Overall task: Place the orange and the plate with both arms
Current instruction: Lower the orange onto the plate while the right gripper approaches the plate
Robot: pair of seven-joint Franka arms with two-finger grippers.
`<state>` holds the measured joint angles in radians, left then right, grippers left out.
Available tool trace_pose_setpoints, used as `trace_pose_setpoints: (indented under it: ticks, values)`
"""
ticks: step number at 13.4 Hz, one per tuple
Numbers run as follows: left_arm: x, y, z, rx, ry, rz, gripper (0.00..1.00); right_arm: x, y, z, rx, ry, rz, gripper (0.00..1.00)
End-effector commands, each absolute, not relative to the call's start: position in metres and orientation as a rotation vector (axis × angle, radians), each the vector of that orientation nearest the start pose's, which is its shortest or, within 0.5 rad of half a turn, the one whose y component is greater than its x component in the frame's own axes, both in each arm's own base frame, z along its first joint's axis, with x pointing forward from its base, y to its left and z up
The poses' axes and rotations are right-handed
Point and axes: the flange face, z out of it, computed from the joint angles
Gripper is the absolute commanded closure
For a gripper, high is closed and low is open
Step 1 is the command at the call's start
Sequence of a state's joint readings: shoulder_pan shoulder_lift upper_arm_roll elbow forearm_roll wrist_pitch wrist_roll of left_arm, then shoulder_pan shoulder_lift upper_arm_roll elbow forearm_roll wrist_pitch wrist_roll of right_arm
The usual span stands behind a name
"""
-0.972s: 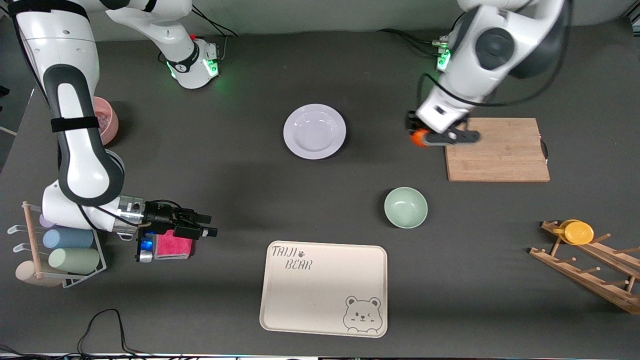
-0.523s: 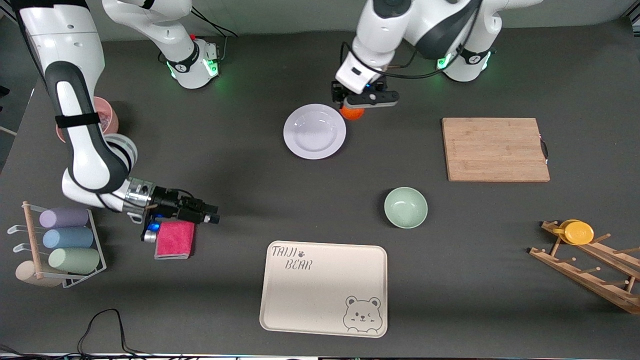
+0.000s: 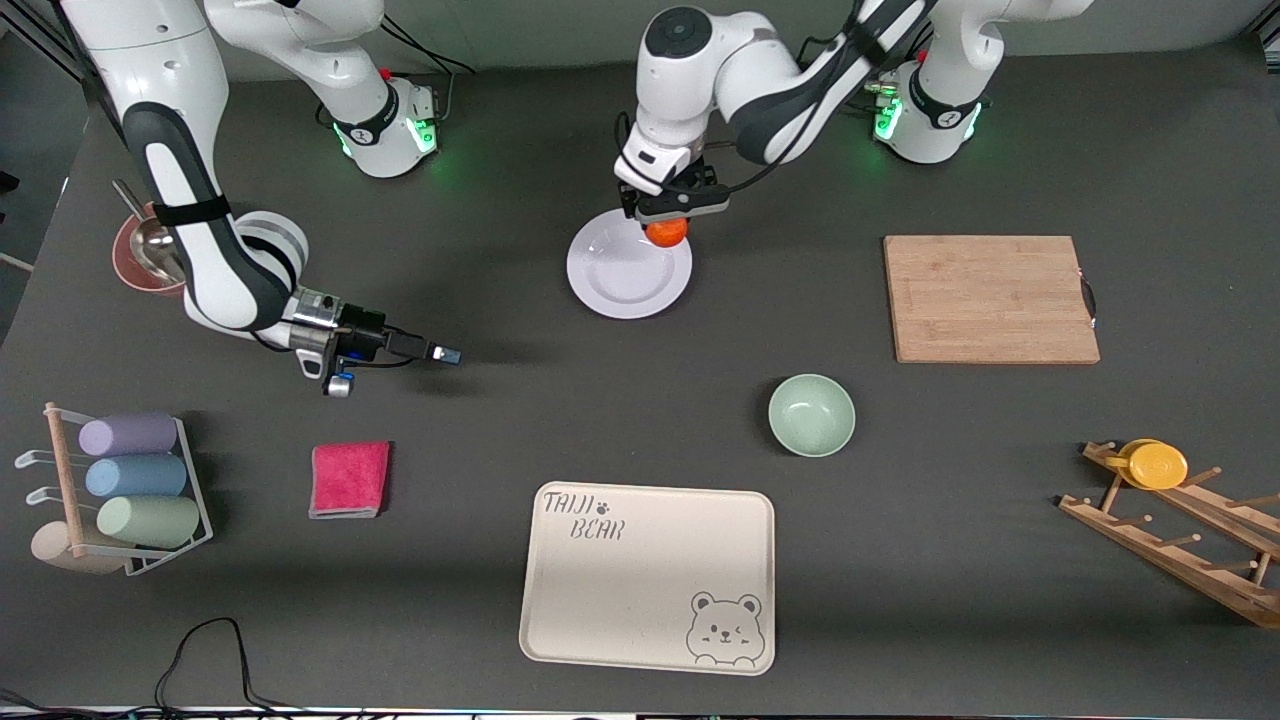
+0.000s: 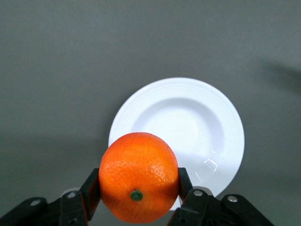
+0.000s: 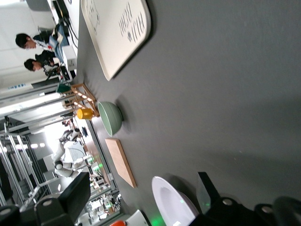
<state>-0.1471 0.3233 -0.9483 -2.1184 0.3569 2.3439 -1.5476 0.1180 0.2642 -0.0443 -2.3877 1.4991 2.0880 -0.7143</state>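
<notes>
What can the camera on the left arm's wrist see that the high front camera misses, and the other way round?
Only the left wrist view shows the orange's green stem dot and the fingers pressing its sides. Only the front view shows the right gripper over bare table, open, plus the green bowl, cutting board and bear tray. Both show the left gripper holding the orange over the plate.

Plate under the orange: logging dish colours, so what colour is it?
Plain pale lavender-white plate, no pattern; the left wrist view shows it best.
</notes>
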Motion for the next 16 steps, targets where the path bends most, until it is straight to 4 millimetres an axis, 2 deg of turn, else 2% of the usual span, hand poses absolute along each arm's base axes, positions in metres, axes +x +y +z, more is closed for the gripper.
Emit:
trace_pose_setpoints:
  ticks: [1,4,6,8,9,10,11,12,13,15,16]
  values:
    - [0.266,-0.530,0.300,-3.177,-0.470,-0.020,1.00,0.442,0.087,0.205,-2.032,0.424,0.063,0.00]
    - [0.258,-0.561,0.278,-3.173,-0.531,-0.053,1.00,0.413,0.103,0.193,-2.041,0.454,0.047,0.00]
    - [0.270,-0.568,0.250,-3.155,-0.528,-0.095,1.00,0.399,0.112,0.185,-2.048,0.474,0.010,0.00]
    - [0.273,-0.574,0.238,-3.149,-0.527,-0.096,1.00,0.390,0.117,0.179,-2.066,0.488,0.020,0.00]
    - [0.274,-0.574,0.238,-3.147,-0.517,-0.110,0.87,0.384,0.125,0.177,-2.077,0.478,0.012,0.00]
    - [0.276,-0.573,0.238,-3.146,-0.509,-0.125,0.07,0.375,0.130,0.171,-2.073,0.495,0.000,0.00]
    - [0.275,-0.572,0.237,-3.137,-0.487,-0.148,0.00,0.369,0.136,0.167,-2.068,0.497,-0.004,0.00]
    - [0.280,-0.570,0.239,-3.137,-0.488,-0.164,0.00,0.364,0.139,0.163,-2.070,0.499,0.005,0.00]
    - [0.293,-0.564,0.251,-3.132,-0.509,-0.219,0.00,0.358,0.146,0.160,-2.066,0.505,0.012,0.00]
    - [0.304,-0.552,0.292,-3.140,-0.524,-0.274,0.00,0.347,0.156,0.155,-2.089,0.504,-0.003,0.00]
    - [0.322,-0.535,0.316,-3.145,-0.537,-0.259,0.00,0.345,0.157,0.152,-2.096,0.517,-0.001,0.00]
